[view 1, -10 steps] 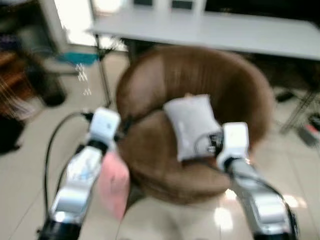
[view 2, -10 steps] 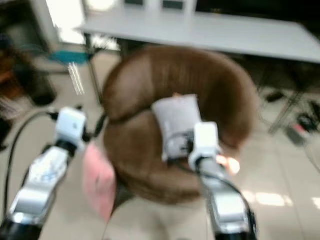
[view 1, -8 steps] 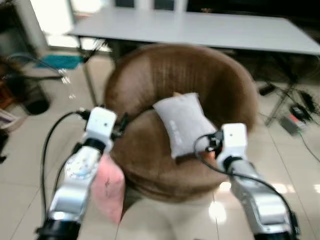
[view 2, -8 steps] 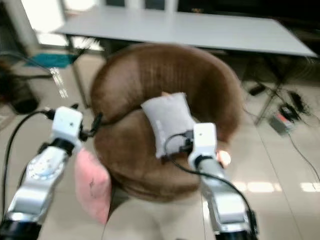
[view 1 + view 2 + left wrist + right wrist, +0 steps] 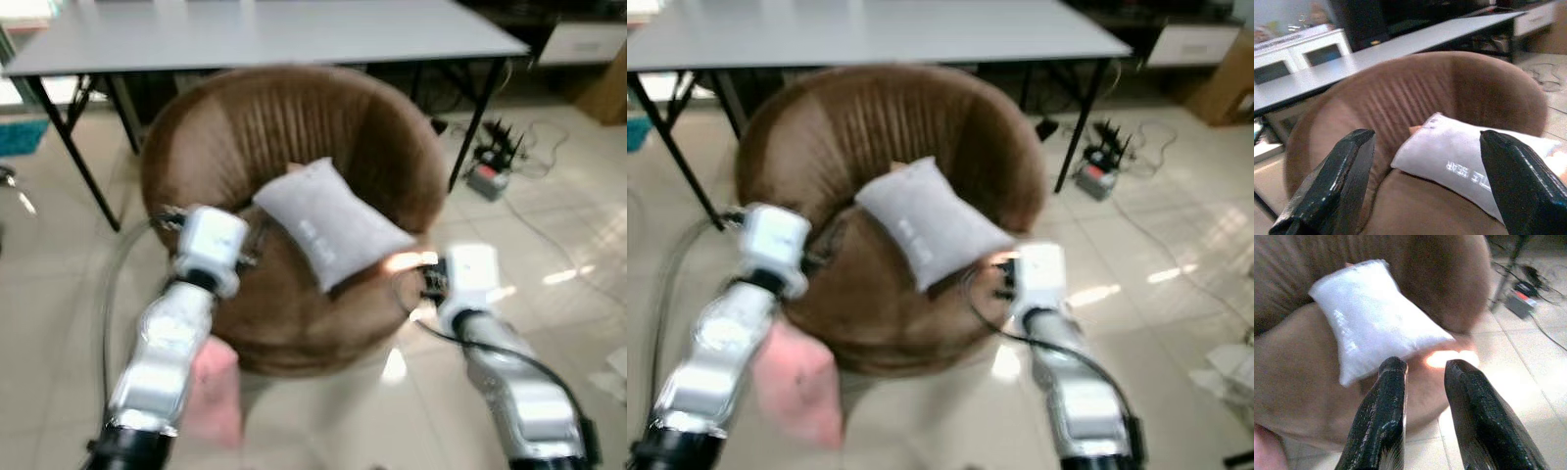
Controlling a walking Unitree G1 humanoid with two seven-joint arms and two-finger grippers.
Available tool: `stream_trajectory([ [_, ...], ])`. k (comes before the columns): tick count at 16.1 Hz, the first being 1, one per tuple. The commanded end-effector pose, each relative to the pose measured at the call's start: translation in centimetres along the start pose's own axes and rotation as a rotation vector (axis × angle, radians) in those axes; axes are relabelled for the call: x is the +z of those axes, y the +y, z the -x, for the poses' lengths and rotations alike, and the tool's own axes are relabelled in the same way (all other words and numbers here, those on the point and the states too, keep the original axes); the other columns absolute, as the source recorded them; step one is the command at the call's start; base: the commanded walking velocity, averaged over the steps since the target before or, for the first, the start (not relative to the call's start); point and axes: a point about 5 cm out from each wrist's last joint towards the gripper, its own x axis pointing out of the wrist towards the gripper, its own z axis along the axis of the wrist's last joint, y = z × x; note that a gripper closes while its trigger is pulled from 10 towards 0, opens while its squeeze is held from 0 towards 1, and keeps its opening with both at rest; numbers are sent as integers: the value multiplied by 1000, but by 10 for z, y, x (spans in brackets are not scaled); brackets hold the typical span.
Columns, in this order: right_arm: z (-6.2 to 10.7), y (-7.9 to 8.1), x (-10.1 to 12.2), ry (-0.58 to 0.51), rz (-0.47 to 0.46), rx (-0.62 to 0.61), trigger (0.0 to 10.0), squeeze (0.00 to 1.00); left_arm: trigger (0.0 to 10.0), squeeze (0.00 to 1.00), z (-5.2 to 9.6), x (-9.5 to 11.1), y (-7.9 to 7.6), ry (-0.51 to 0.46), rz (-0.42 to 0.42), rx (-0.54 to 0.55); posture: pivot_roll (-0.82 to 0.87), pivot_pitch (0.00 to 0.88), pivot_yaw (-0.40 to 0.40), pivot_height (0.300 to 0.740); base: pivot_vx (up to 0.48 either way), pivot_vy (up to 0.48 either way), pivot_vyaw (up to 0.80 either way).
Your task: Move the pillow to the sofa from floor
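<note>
A grey-white pillow (image 5: 328, 220) lies tilted on the seat of a round brown sofa chair (image 5: 294, 127), leaning on its backrest. A pink pillow (image 5: 211, 392) lies on the floor against the chair's front left, under my left arm. My left gripper (image 5: 1427, 137) hovers at the seat's left edge, open wide, facing the grey pillow (image 5: 1469, 164) with nothing between its fingers. My right gripper (image 5: 1426, 364) is at the chair's front right, just off the pillow's lower corner (image 5: 1371, 318). It is open by a narrow gap and empty.
A long grey table (image 5: 245, 34) with black legs stands right behind the chair. Cables and a power strip (image 5: 485, 176) lie on the tiled floor at the right. A cardboard box (image 5: 1225, 88) stands at the far right. Open floor lies in front.
The whole view has swung, so the chair now sits more to the left. The right gripper, earlier over the grey pillow's lower edge, is now clear of it. The grey pillow stays on the seat.
</note>
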Motion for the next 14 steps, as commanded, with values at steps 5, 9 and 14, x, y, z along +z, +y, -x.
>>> stream_trajectory([
  [5,0,7,2,-5,14,34,10000,0,10000,0,2,2,9,-1,-17,29,-3,27,-6,740,0,458,0],
  [9,1,6,1,-2,17,34,10000,0,10000,0,3,1,8,2,-15,27,-6,20,-8,740,0,458,-330],
  [14,0,6,0,2,19,41,10000,0,10000,0,2,0,7,3,-16,28,-7,11,-8,740,0,458,-719],
])
